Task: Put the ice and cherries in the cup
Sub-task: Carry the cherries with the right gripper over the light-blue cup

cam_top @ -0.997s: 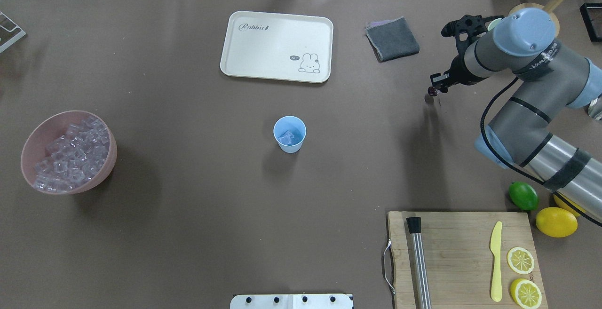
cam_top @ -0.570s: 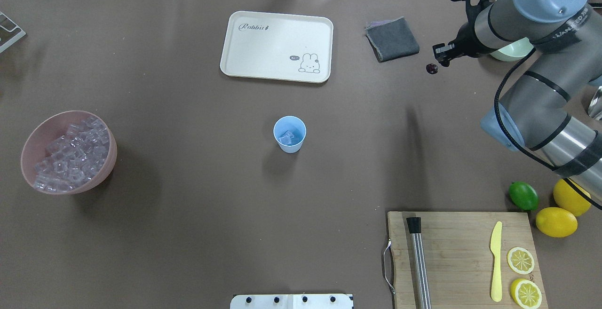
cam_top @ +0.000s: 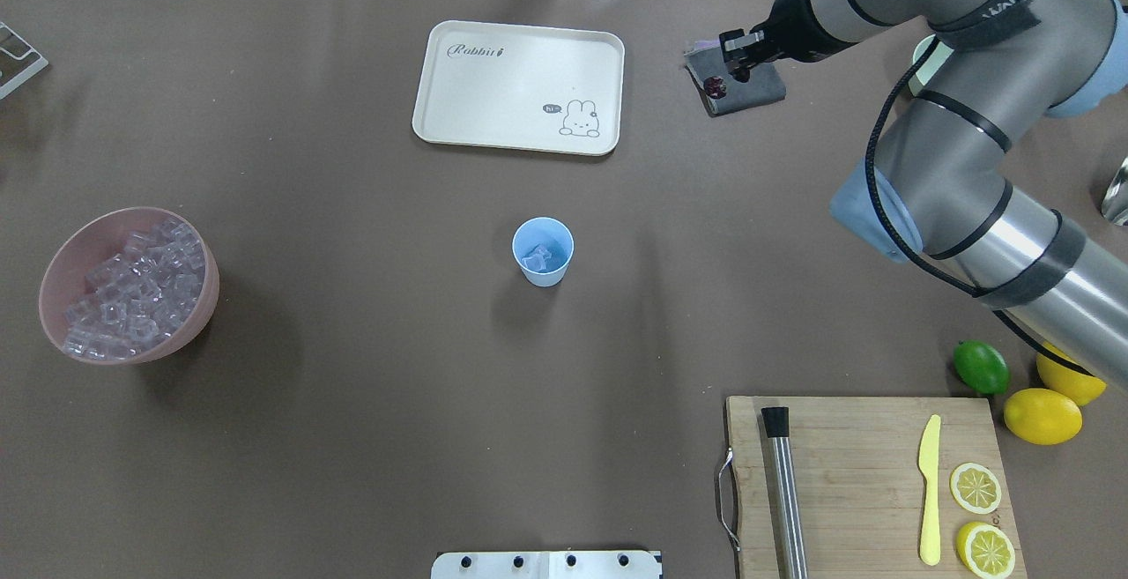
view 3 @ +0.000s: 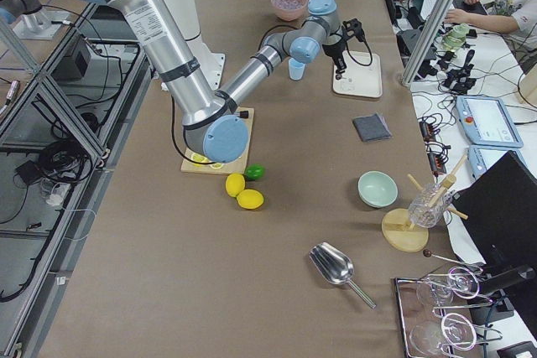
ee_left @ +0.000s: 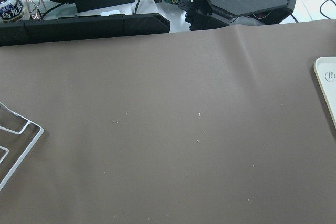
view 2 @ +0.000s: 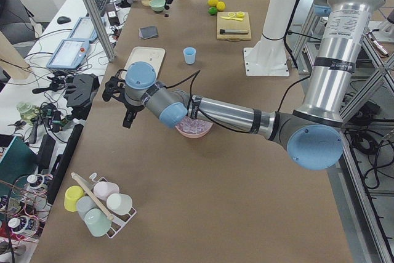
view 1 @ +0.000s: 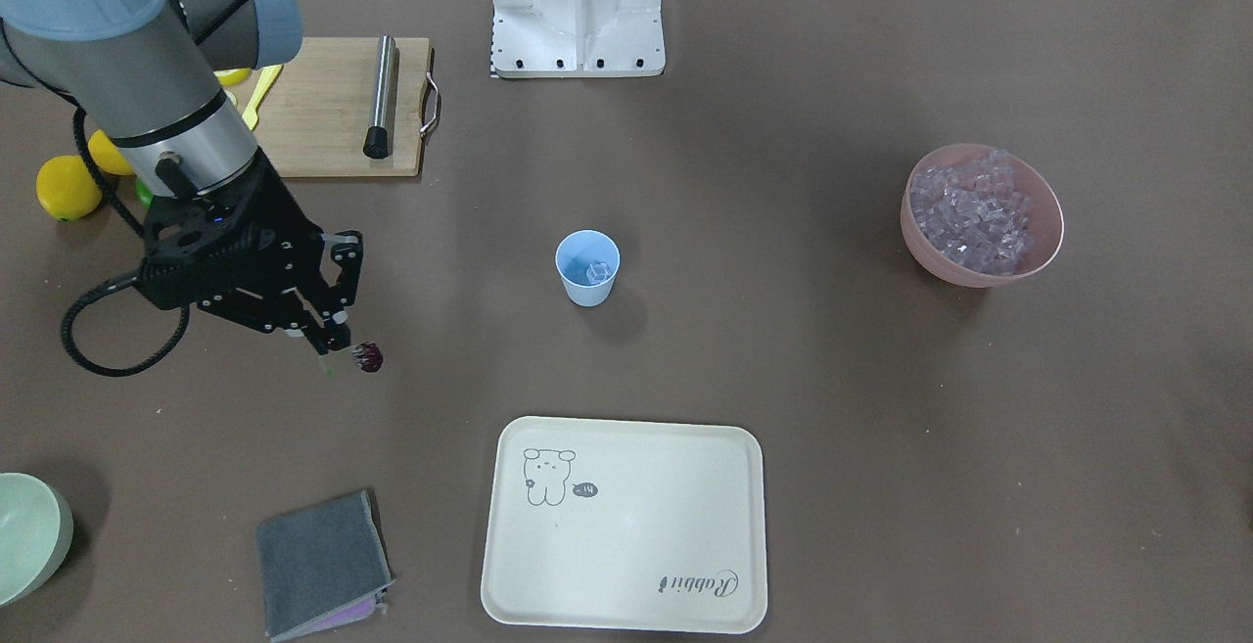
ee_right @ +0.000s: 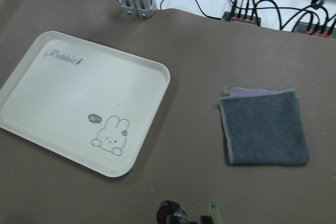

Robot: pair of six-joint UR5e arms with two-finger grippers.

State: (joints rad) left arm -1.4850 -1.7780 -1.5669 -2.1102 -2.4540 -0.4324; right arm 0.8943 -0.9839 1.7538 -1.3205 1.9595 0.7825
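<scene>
right gripper [view 1: 328, 338] pinched tight on the green stem, cherries [view 1: 368, 358] dangling just below the fingertips, in the air, well apart from cup [view 1: 587, 268], on its grey cloth [view 1: 318, 565] side. ice [view 1: 593, 273] in cup. left gripper [view 2: 126, 118]: opening can't be told.

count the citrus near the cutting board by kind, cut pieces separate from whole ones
yellow whole lemons: 2
green lime: 1
cut lemon pieces: 2
total: 5
</scene>
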